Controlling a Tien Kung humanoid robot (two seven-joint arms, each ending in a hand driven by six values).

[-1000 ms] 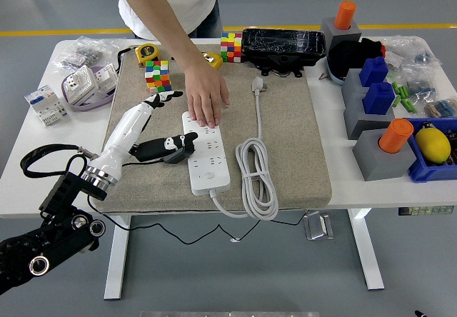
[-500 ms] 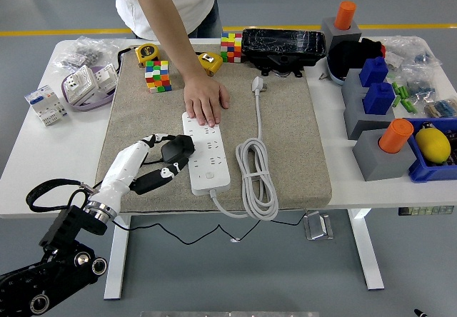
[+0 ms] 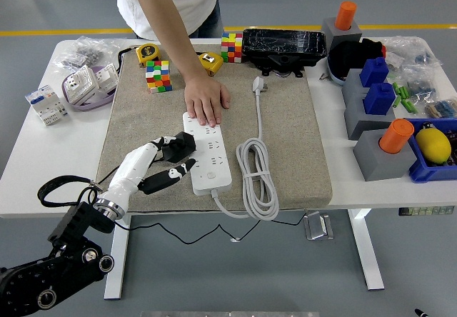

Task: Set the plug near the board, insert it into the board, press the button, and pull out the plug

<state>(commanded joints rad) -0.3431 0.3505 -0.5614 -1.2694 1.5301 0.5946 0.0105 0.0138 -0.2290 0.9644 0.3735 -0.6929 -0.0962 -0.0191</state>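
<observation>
Head view: I have the plug back at the board's left edge.
My left hand (image 3: 166, 161) grasps the black plug (image 3: 180, 146), now nearer the power strip (image 3: 208, 153) than a second ago; insertion comes next while a person's hand (image 3: 206, 101) pins its far end.

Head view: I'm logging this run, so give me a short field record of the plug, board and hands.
plug: black plug, at the power strip's left edge, not visibly inserted
board: white power strip on the beige mat
left hand: left hand, shut on the plug
person: person's hand flat on the strip's far end
right hand: not in view
</observation>
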